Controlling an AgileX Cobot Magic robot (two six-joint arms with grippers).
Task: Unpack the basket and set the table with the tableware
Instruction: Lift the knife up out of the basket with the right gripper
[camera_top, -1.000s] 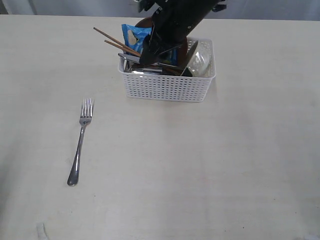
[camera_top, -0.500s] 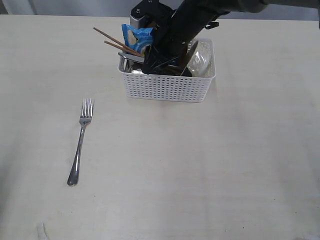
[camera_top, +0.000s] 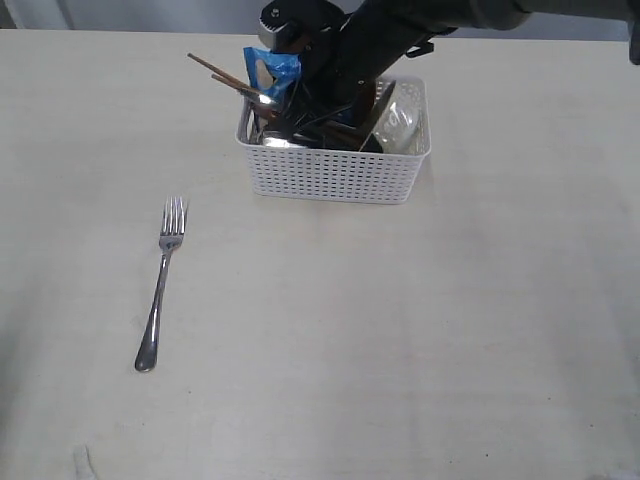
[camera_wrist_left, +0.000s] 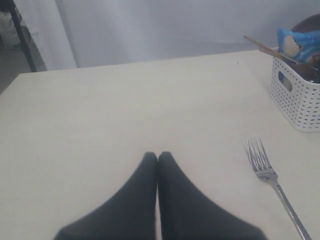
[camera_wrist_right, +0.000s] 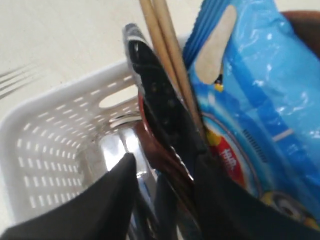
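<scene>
The table (camera_top: 450, 330) fills the exterior view, mostly bare. The basket (camera_top: 335, 175) sits at upper centre, well apart from the fork (camera_top: 160, 285), which lies alone at centre left with its tines pointing toward the top of the frame.

The right arm (camera_top: 375, 35) comes in from the top edge and reaches down into the basket's left half. Beside it the blue bag (camera_top: 272, 72) stands upright, and a pale bowl (camera_top: 400, 125) leans in the right end. The chopsticks (camera_top: 225, 78) jut out over the left rim toward the upper left.

Close up, the right gripper (camera_wrist_right: 167, 167) has its jaws either side of a dark knife handle (camera_wrist_right: 160, 95) and a reddish spoon (camera_wrist_right: 152, 147), with a steel cup (camera_wrist_right: 117, 145) just behind. I cannot tell whether the jaws actually pinch either one. The left gripper (camera_wrist_left: 157, 156) hovers over bare table with its jaws closed on nothing.

The main risk is the crowding. A lift from here could drag the spoon out with the knife, or catch the chopsticks and the bag that press against the handle. If anything snags on the lattice, the light basket may slide or tip. A loose pinch on the smooth handle could let the knife drop back in.
</scene>
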